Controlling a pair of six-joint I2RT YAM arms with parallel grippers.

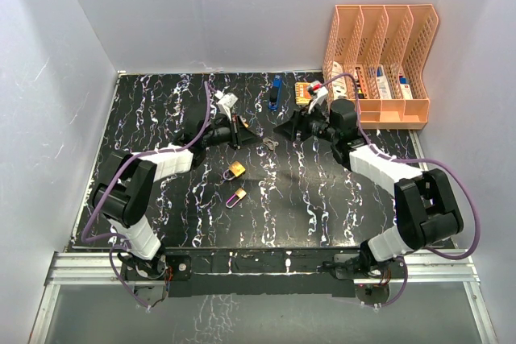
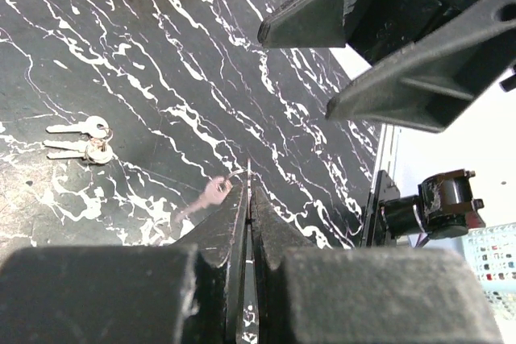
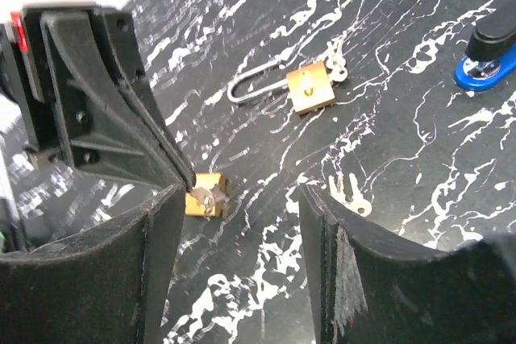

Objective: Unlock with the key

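Observation:
My left gripper (image 1: 239, 130) is shut on a small key and holds it by its ring well above the table. In the right wrist view the key (image 3: 199, 197) hangs in front of a padlock on the table. The left wrist view shows the key on a thin ring at my left gripper's (image 2: 250, 187) closed tips. My right gripper (image 3: 240, 191) is open, facing the key from the right with nothing between its fingers (image 3: 161, 223). From above, my right gripper (image 1: 288, 128) stands a short way from the left one.
A bunch of loose keys (image 1: 270, 142) (image 3: 351, 196) (image 2: 85, 141) lies between the grippers. Two padlocks (image 1: 235, 170) (image 1: 236, 196) lie nearer the front, and one with a long shackle (image 3: 310, 88) shows in the right wrist view. A blue stapler (image 1: 275, 92) and an orange file rack (image 1: 379, 54) stand at the back.

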